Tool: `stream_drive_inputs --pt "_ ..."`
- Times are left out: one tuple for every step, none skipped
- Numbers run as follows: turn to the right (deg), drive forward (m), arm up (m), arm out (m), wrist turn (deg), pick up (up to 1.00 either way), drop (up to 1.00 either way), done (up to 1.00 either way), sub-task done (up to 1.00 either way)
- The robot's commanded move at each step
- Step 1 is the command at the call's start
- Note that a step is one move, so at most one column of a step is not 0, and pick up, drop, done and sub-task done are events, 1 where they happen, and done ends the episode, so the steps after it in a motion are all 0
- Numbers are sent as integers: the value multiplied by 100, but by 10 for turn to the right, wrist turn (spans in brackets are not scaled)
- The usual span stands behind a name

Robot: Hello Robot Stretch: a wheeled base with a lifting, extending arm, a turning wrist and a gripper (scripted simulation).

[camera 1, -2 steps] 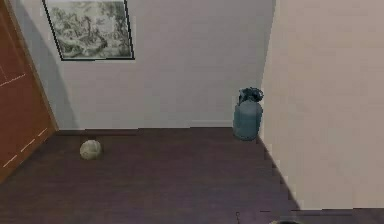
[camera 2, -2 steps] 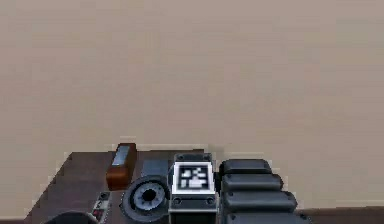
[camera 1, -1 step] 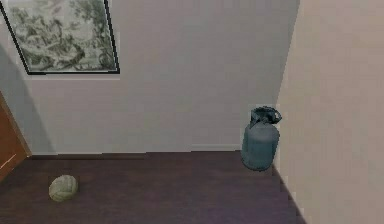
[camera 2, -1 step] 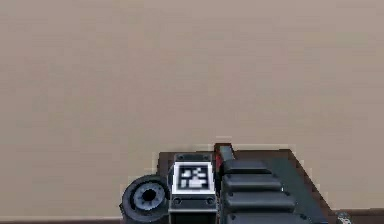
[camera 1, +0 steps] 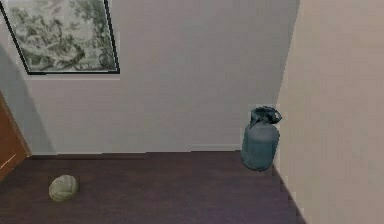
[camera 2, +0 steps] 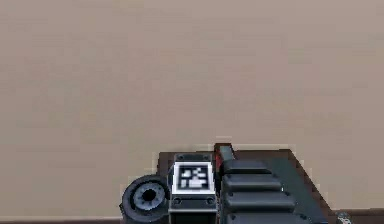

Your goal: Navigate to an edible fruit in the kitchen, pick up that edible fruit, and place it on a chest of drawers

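Note:
A pale green-beige round lump lies on the dark floor at the forward view's lower left; its kind cannot be told. In the arm side view the arm's dark bar sits drawn in at the bottom edge, with a white marked square on it. Left of that square is the gripper's dark round body, low against a plain beige wall. Its far end cannot be made out, so I cannot tell whether it holds anything.
A blue-grey jug-like vessel stands on the floor in the corner where a grey wall meets a beige wall. A framed picture hangs at upper left. A brown wooden edge shows at far left. Dark floor lies ahead.

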Motion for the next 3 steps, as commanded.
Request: stream_drive_inputs --pt "0 0 0 30 0 0 0 0 0" --pt "0 0 0 0 450 0 0 0 0" --pt "0 0 0 0 450 0 0 0 0"
